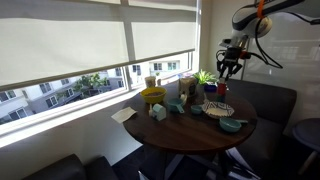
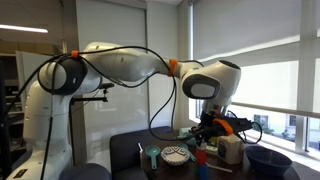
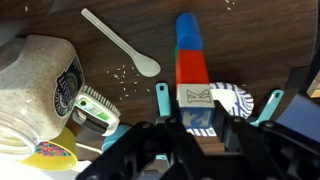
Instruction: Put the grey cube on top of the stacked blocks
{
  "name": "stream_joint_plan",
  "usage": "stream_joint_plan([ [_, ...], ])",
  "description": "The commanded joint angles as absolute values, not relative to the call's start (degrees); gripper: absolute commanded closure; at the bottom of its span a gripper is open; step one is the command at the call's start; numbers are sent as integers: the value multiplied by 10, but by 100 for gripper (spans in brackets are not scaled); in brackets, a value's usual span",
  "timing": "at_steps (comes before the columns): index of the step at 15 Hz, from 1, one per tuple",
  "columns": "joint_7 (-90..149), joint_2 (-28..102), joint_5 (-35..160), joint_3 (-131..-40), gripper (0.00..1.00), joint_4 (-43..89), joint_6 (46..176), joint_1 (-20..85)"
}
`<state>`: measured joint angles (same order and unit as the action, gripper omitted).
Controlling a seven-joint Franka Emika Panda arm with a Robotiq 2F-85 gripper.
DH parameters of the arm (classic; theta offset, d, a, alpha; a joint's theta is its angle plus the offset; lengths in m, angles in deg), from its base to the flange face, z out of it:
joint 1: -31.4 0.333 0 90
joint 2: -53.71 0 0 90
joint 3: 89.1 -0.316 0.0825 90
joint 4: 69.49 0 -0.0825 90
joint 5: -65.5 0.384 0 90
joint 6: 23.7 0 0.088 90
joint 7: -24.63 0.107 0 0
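Note:
In the wrist view my gripper point(image 3: 197, 112) is shut on the grey cube point(image 3: 196, 97), a pale cube with a printed face, one finger on each side. Just beyond the cube are the stacked blocks: a red block point(image 3: 192, 66) and a blue block point(image 3: 188, 30) in one line. I cannot tell whether the cube touches the red block. In both exterior views the gripper point(image 1: 229, 68) point(image 2: 205, 128) hangs over the round wooden table point(image 1: 190, 132).
A white spoon point(image 3: 122, 45), a speckled jar point(image 3: 35, 75) and a blue-striped bowl point(image 3: 236, 100) lie close to the stack, with teal utensils point(image 3: 162, 97) beside it. A yellow container point(image 1: 152, 96), a potted plant point(image 1: 205, 77) and dishes crowd the table. A window runs behind.

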<state>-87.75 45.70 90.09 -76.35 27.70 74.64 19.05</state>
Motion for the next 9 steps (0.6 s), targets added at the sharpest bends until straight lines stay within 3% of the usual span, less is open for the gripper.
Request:
stream_joint_plan([
  [1,-866,444,898,-775,91,255,735,180],
  [8,-862,445,895,-776,91,255,733,181],
  [9,-861,445,894,-777,42,255,732,181],
])
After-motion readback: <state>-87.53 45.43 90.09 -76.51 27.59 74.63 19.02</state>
